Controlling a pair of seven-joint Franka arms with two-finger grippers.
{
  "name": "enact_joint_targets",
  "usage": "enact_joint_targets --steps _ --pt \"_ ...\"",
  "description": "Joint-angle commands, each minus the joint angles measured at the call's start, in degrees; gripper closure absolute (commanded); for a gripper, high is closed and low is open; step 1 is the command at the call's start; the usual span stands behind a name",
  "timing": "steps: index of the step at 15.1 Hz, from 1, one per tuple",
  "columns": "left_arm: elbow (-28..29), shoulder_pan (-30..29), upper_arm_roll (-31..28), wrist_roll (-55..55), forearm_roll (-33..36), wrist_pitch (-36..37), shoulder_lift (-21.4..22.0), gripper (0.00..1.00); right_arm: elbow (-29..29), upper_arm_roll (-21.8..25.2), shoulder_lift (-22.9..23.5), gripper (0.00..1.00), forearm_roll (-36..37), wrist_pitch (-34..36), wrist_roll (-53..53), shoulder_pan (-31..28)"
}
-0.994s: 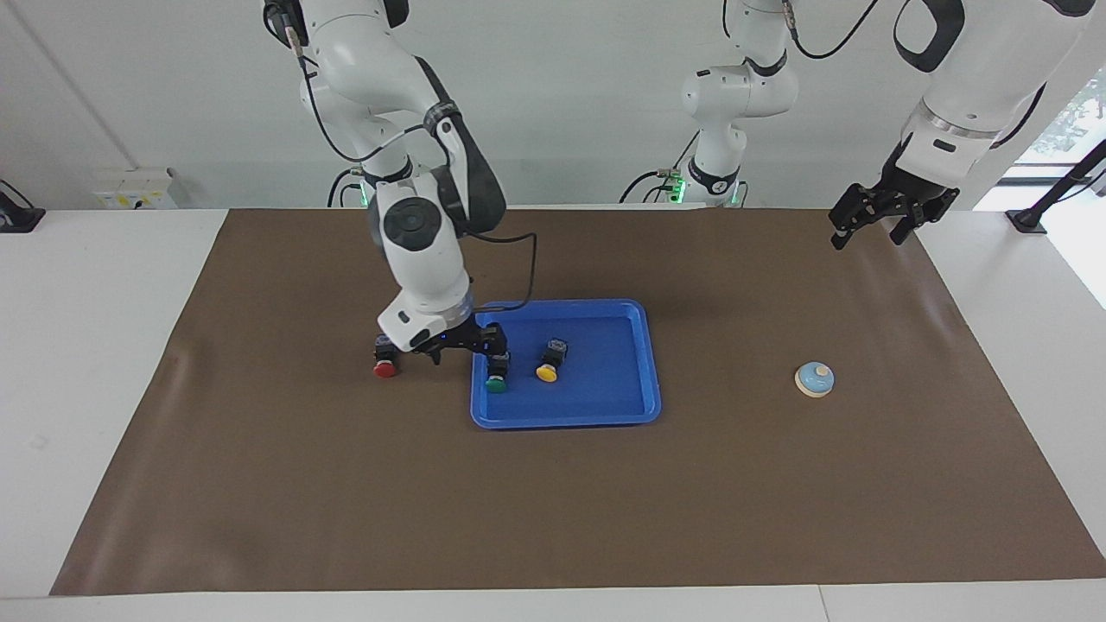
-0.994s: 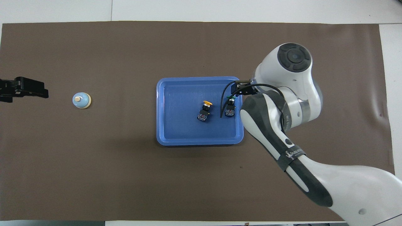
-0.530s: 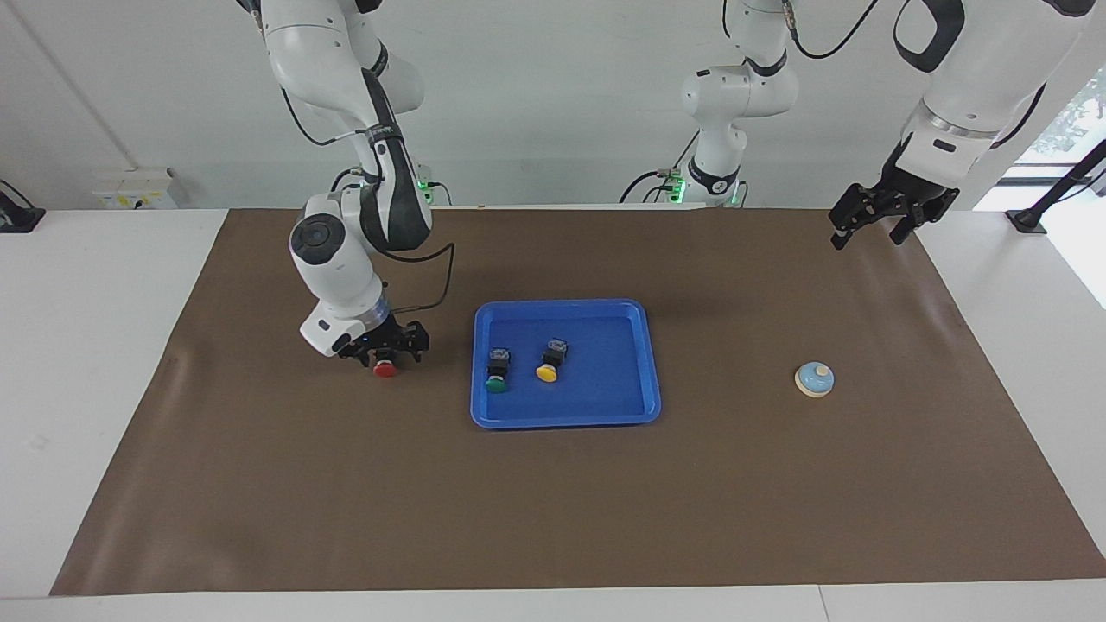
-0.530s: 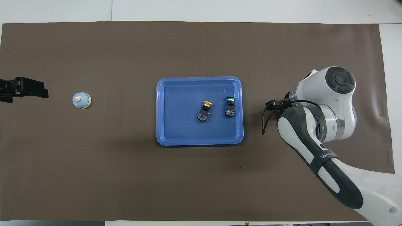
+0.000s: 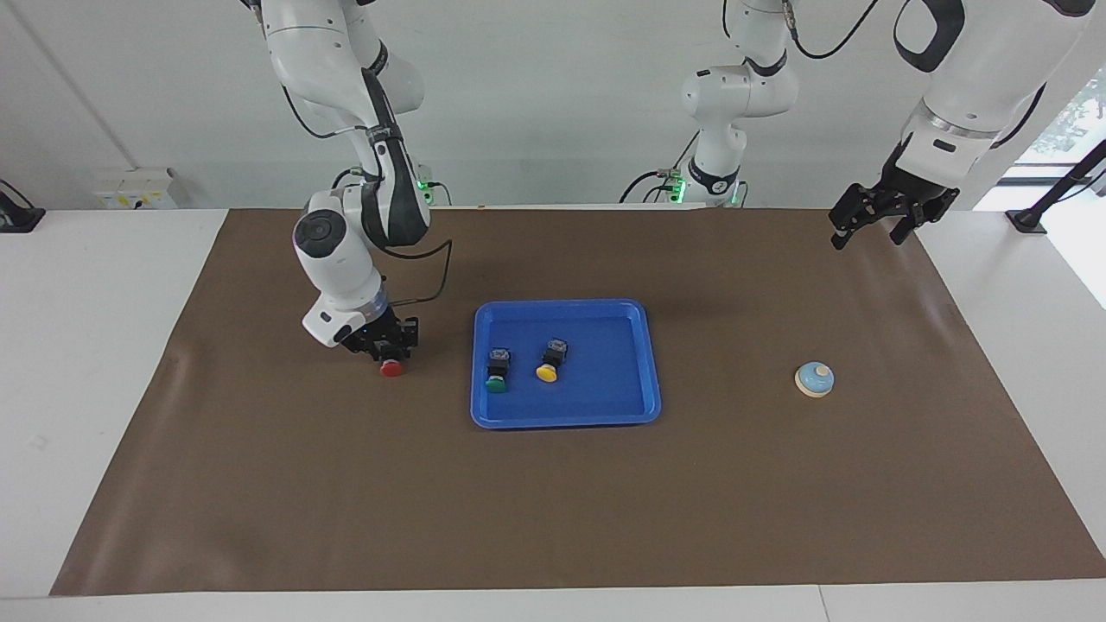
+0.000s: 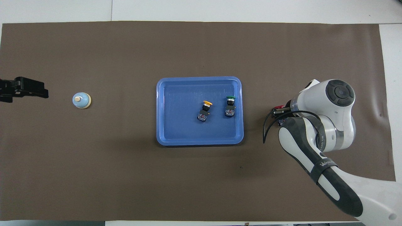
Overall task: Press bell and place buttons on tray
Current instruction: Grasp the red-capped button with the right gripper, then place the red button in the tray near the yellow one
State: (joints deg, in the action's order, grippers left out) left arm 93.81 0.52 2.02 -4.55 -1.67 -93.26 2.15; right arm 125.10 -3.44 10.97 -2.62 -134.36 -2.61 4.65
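Red is the last colour left out: the red button (image 5: pixel 391 368) lies on the brown mat (image 5: pixel 553 518), beside the blue tray (image 5: pixel 566 419), toward the right arm's end of the table. The right gripper (image 5: pixel 386 349) is down on it, and its fingers look pinched on the button's black body, with the red cap poking out in front. So the step in hand seems to be grabbing this last button. Next, I think the arm needs to lift it up, carry it over the tray's rim and set it down in a free spot.

Two buttons lie inside the tray. The green button (image 5: pixel 496 371) and the yellow button (image 5: pixel 549 361) rest on their sides near each other but not touching. Each has a black body and a round cap.

The bell (image 5: pixel 815 380) is a small light-blue dome with a cream knob on top. It sits on the mat toward the left arm's end, well apart from the tray. The left gripper (image 5: pixel 871 226) waits up in the air over the mat's edge, with its fingers spread and nothing in them.
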Motion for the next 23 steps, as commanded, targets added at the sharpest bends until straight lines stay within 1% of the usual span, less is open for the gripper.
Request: enact_joint_targets --steps 1,3,4,5,6,7,9,10,12,15,18,21,23 --pt "-0.30 -0.17 0.09 -0.11 0.61 1.24 0.58 0.00 1.64 -0.69 -1.04 1.00 0.33 -1.87 0.15 -1.65" --pt "-0.30 -0.17 0.09 -0.11 0.61 1.24 0.58 0.00 -0.11 -0.69 -0.95 1.00 -0.10 -1.35 -0.29 -1.66" --pt "-0.30 -0.17 0.09 -0.11 0.61 1.24 0.58 0.00 -1.86 -0.78 -1.21 1.00 -0.28 -0.04 -2.12 -1.40" --pt "-0.30 -0.17 0.09 -0.11 0.61 1.24 0.58 0.00 -4.14 -1.04 -1.21 1.00 -0.46 3.20 -5.35 -0.78" --pt "-0.30 -0.17 0.09 -0.11 0.61 1.24 0.58 0.00 -7.99 -1.31 -0.95 1.00 -0.46 7.06 -10.00 0.61" --pt "-0.30 -0.17 0.09 -0.11 0.61 1.24 0.58 0.00 -10.64 -1.31 -0.69 1.00 -0.46 9.79 -13.44 2.46" --pt "-0.21 -0.17 0.09 -0.11 0.61 1.15 0.58 0.00 -16.61 -1.31 0.88 1.00 -0.46 14.02 -21.86 7.28" --pt "-0.21 -0.17 0.09 -0.11 0.61 1.24 0.58 0.00 -18.38 -1.31 1.33 1.00 -0.55 14.56 -25.39 9.57" --pt "-0.30 -0.17 0.09 -0.11 0.61 1.24 0.67 0.00 -19.80 -1.31 2.03 1.00 -0.72 13.78 -31.81 14.84" --pt "-0.21 -0.17 0.09 -0.11 0.61 1.24 0.58 0.00 -24.89 -1.22 6.94 1.00 -0.81 12.38 -42.01 21.62" --pt "-0.21 -0.17 0.09 -0.11 0.61 1.24 0.66 0.00 -27.71 -1.22 11.96 1.00 -0.90 7.90 -47.56 26.36" --pt "-0.21 -0.17 0.09 -0.11 0.61 1.24 0.67 0.00 -33.07 -1.13 17.23 1.00 -0.72 6.84 -53.35 31.20" --pt "-0.21 -0.17 0.09 -0.11 0.61 1.24 0.66 0.00 -32.38 -1.22 17.77 1.00 -0.11 4.30 -53.82 31.48"
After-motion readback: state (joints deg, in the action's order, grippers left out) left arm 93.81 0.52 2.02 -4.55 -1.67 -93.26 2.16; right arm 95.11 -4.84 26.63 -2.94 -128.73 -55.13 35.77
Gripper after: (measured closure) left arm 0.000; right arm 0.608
